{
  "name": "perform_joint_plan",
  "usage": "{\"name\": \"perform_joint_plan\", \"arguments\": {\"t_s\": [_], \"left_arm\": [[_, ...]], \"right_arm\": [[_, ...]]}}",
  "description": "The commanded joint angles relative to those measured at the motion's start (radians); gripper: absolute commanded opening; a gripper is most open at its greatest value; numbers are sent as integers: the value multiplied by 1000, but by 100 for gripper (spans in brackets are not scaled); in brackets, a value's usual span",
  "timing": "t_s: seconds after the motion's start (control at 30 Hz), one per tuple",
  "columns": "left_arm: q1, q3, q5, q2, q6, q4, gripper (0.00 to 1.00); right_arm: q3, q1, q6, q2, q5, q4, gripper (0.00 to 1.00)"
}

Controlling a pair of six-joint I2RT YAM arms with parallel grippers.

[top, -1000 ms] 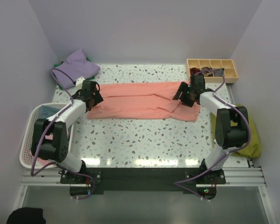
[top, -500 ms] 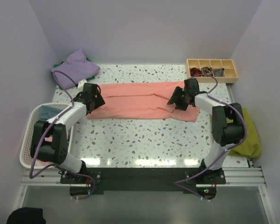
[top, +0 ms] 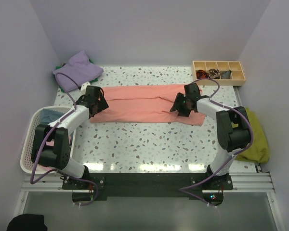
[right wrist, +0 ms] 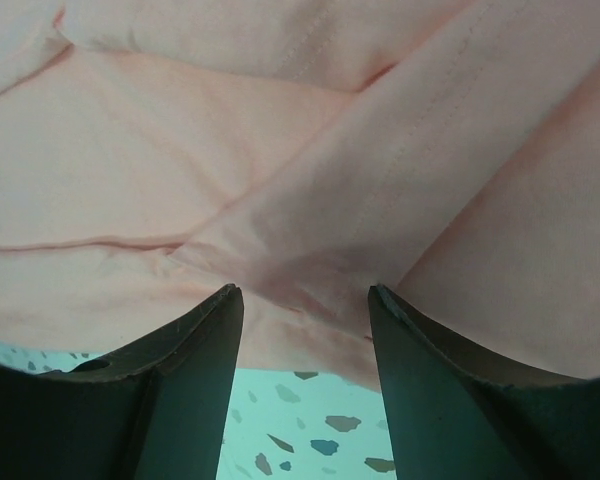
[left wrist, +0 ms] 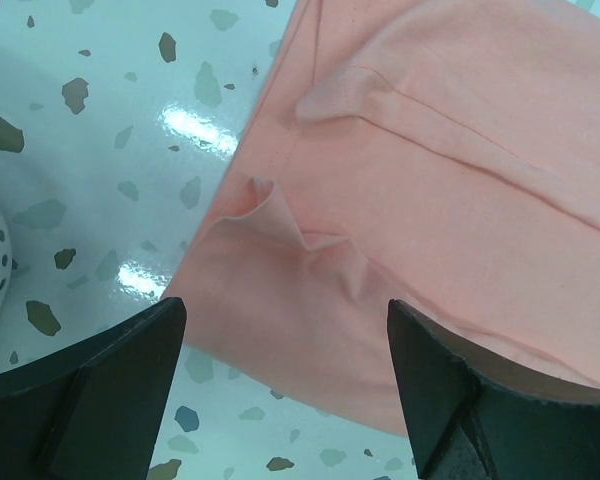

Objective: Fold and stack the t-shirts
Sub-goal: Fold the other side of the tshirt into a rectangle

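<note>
A large salmon-pink t-shirt (top: pixel 144 103) lies folded into a long band across the table. My left gripper (top: pixel 97 103) hovers over its left end, open. In the left wrist view the near left corner of the shirt (left wrist: pixel 380 200) lies between the wide-spread fingers (left wrist: pixel 110 380). My right gripper (top: pixel 181 105) is low over the shirt's right part. In the right wrist view its jaws stand apart, with creased pink cloth (right wrist: pixel 310 180) and the shirt's near edge between the fingertips (right wrist: pixel 195 340). Nothing is gripped.
A lavender shirt (top: pixel 78 69) lies bunched at the back left on something green (top: pixel 61 88). A white basket (top: pixel 29 144) at the left holds light blue and pink cloth. A wooden compartment tray (top: pixel 219 72) is at the back right. A yellow-green cloth (top: pixel 258 137) hangs off the right edge.
My right gripper has moved left along the shirt, away from the wooden tray, and its jaws have narrowed a little. The left arm has shifted only slightly.
</note>
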Motion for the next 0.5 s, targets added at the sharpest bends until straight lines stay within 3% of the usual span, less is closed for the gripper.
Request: {"name": "perform_joint_plan", "arguments": {"t_s": [0.0,0.2,0.47], "left_arm": [[-2,6,-1,-9,19,32,87],[-5,8,9,-2,21,34,87],[-4,6,7,4,24,30,87]], "right_arm": [[-51,6,2,-84,87,-22,57],[-94,6,8,-121,92,-24,58],[-67,8,14,-47,52,41,54]]}}
